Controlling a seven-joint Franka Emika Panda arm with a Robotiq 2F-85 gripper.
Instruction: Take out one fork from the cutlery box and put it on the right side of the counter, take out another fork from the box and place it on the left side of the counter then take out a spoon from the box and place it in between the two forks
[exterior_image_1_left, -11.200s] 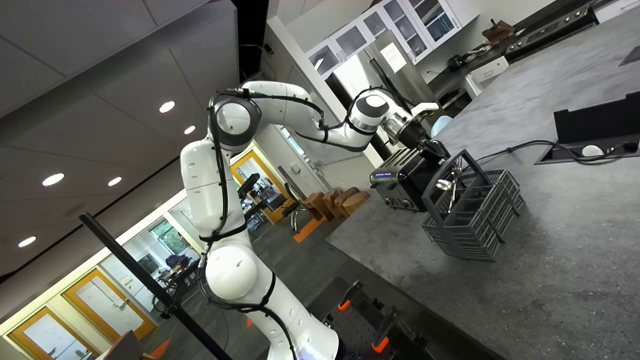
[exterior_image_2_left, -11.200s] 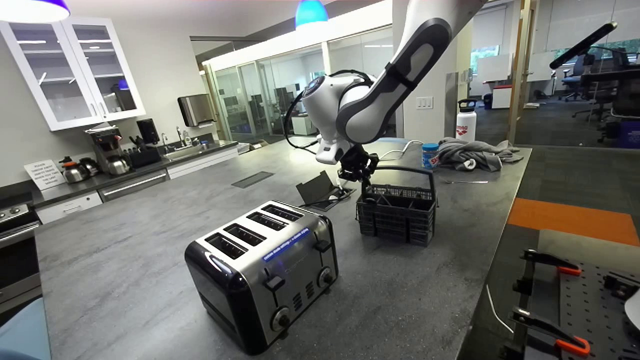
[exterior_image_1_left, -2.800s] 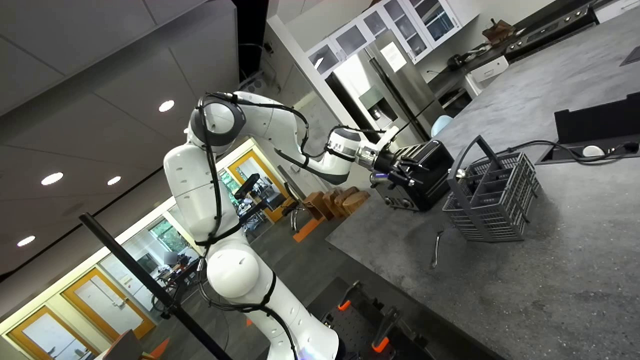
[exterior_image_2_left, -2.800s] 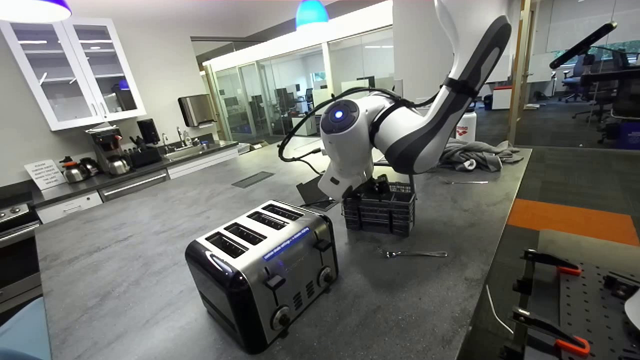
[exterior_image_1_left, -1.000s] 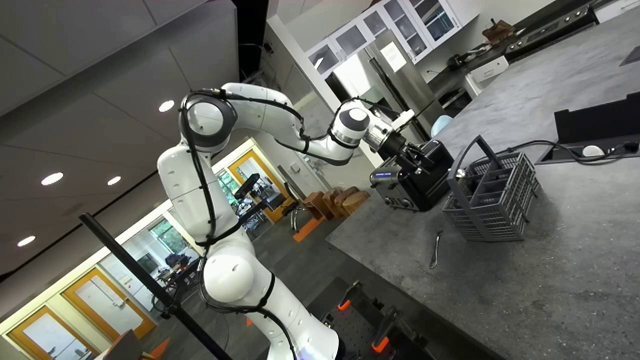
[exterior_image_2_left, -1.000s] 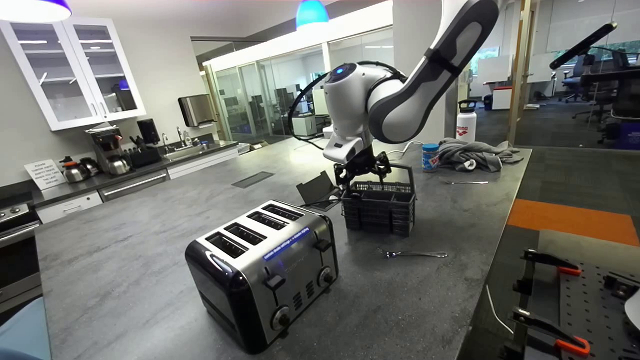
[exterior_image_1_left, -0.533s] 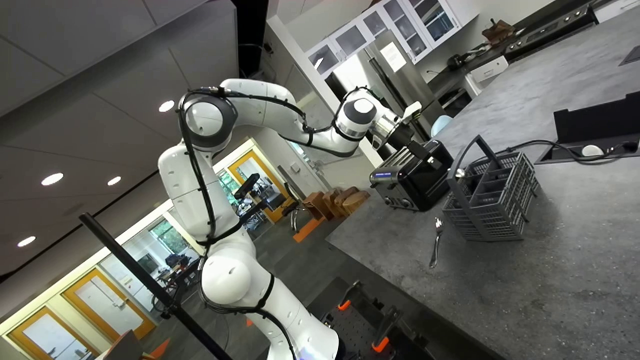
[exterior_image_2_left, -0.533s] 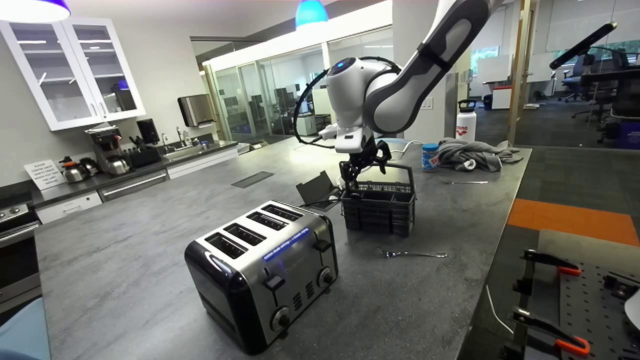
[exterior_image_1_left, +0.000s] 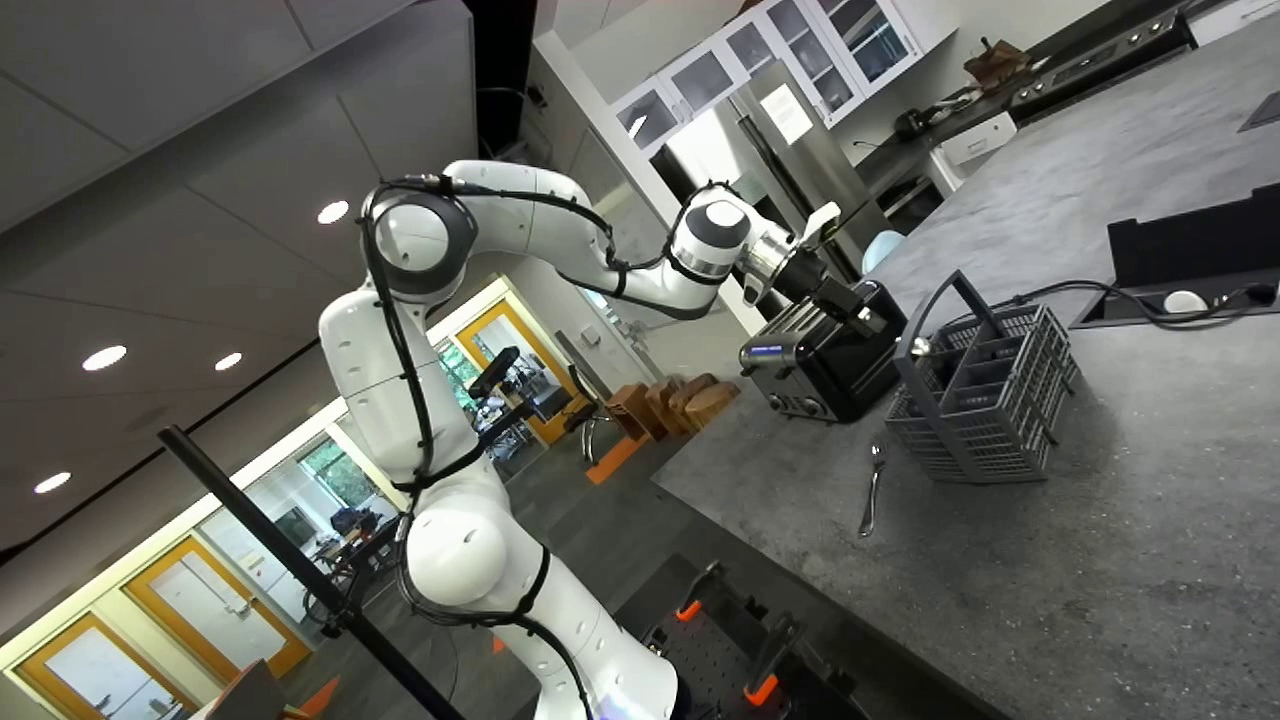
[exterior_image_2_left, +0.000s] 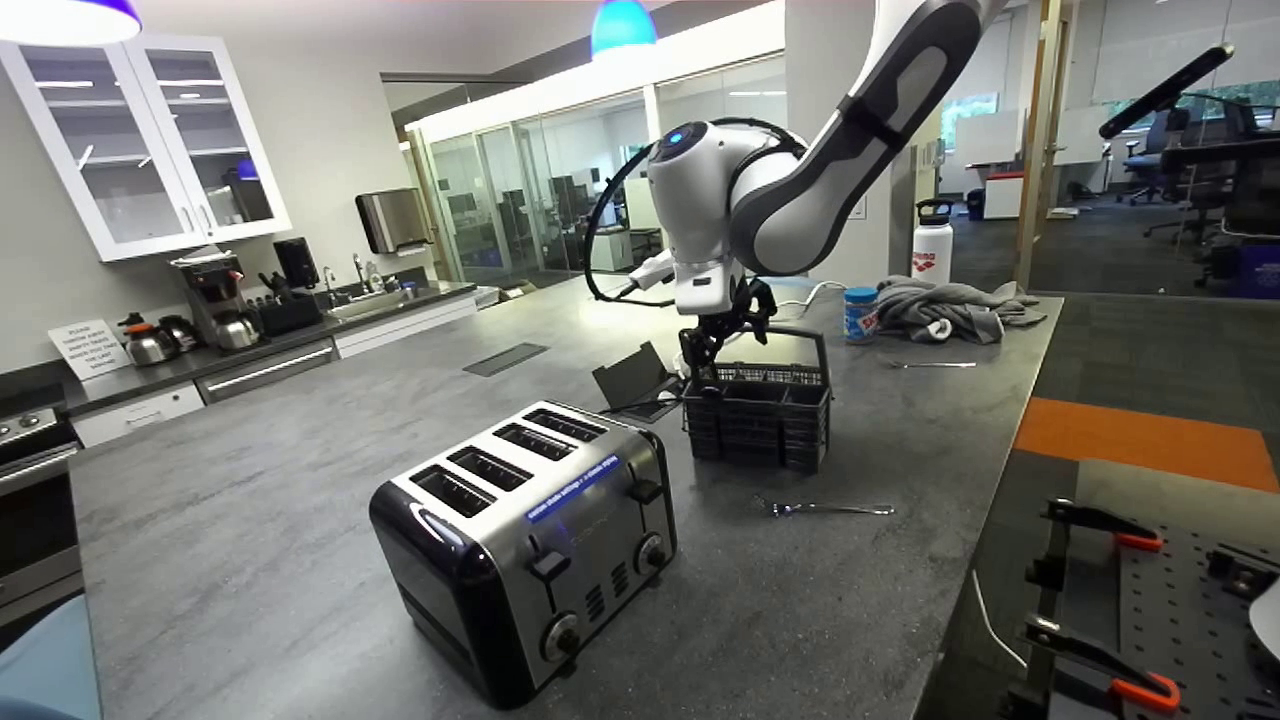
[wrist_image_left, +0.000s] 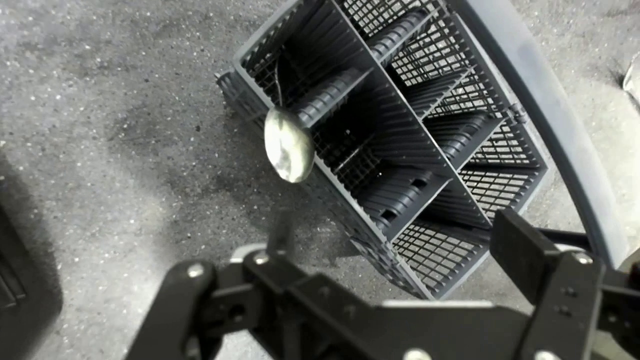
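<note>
The cutlery box (exterior_image_1_left: 985, 400) stands on the grey counter (exterior_image_2_left: 330, 470), its handle upright. The spoon (wrist_image_left: 289, 145) leans out of an end compartment in the wrist view, bowl up, hanging over the rim; its bowl glints in an exterior view (exterior_image_1_left: 921, 346). A fork (exterior_image_2_left: 830, 508) lies on the counter beside the box. Another slim silver utensil (exterior_image_2_left: 935, 364), seemingly a fork, lies farther off near the towel. My gripper (wrist_image_left: 400, 240) hovers above the box, jaws wide apart and nothing between them. One finger (wrist_image_left: 282, 235) is near the spoon's bowl in the picture, apart from it.
A four-slot toaster (exterior_image_2_left: 520, 540) stands close to the box. Behind the box are an open outlet hatch (exterior_image_2_left: 635, 385) and its cable. A blue-lidded jar (exterior_image_2_left: 860, 312), a grey towel (exterior_image_2_left: 955, 308) and a white bottle (exterior_image_2_left: 932, 250) stand toward the far edge.
Since the oldest frames, the fork has appeared on the counter and the box has shifted. Over the last second my gripper has turned about its axis above the box; lately it hardly moves.
</note>
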